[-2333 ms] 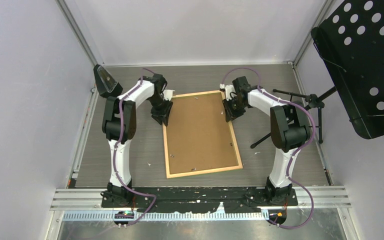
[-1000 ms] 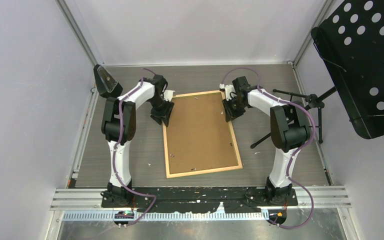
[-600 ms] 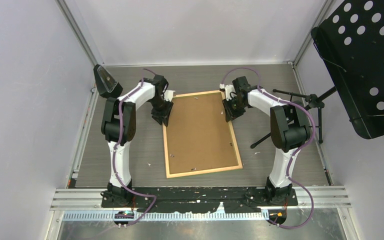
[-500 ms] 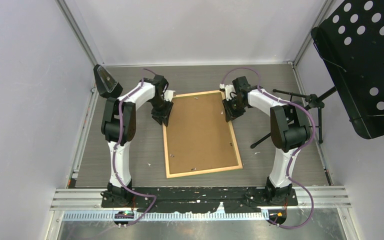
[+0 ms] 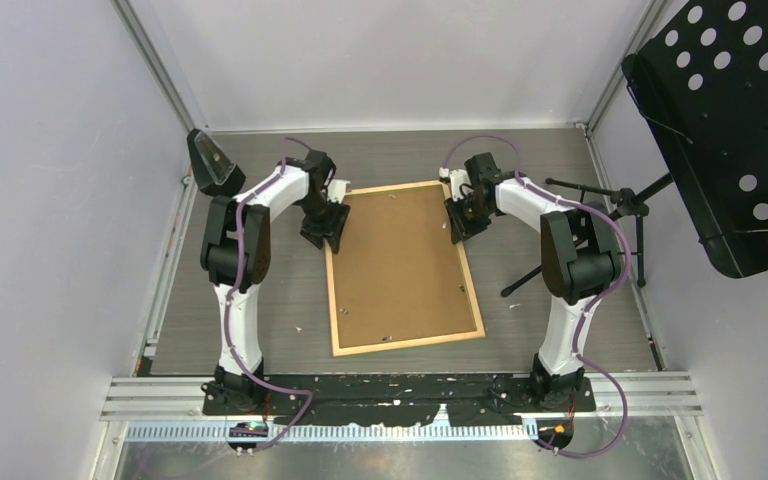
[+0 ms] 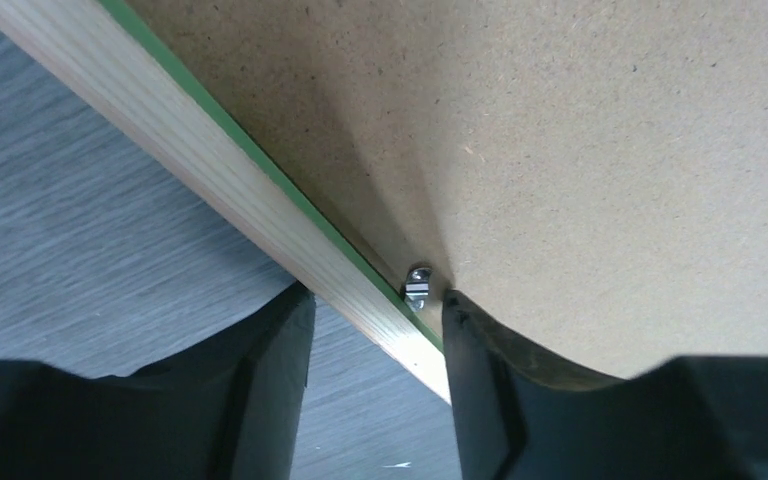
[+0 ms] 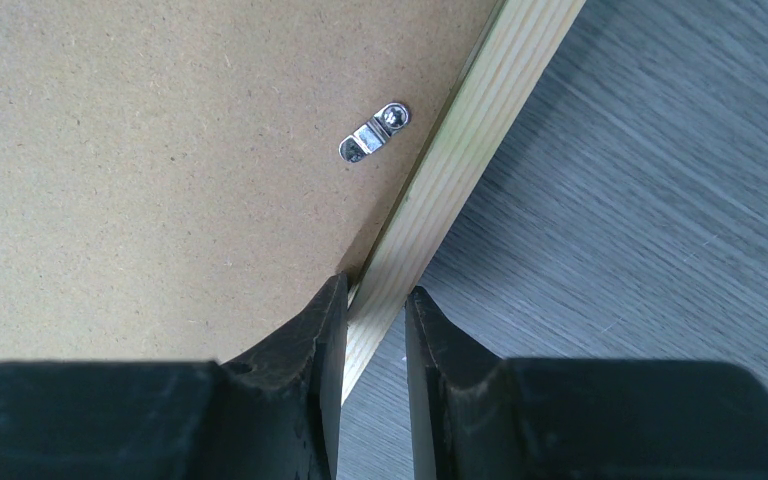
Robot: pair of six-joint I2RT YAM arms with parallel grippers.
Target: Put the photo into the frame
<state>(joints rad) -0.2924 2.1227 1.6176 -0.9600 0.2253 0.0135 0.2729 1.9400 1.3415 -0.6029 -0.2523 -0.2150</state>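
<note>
frame (image 5: 410, 342) lies back-up mid-table, long axis near-far, slightly skewed. It has thin pale pine rails with a bright green strip along the inner edge. Flat, speckled brown hardboard backing (image 5: 400, 265) fills it, and there's a small shiny metal turn clip (image 7: 374, 132) by the right rail. table (image 5: 300, 300) is grey wood-grain laminate. Plain pale walls all round, black perforated music stand (image 5: 730, 130) at far right. right gripper (image 7: 375, 290) is clamped on the right rail near the far corner, one finger on the backing side, one on the table side. left gripper (image 6: 377, 298) straddles the left rail near its far corner; can't tell if it's pinching or just astride. Vs half a second ago: left gripper looks slightly wider, frame and right arm unchanged.
</note>
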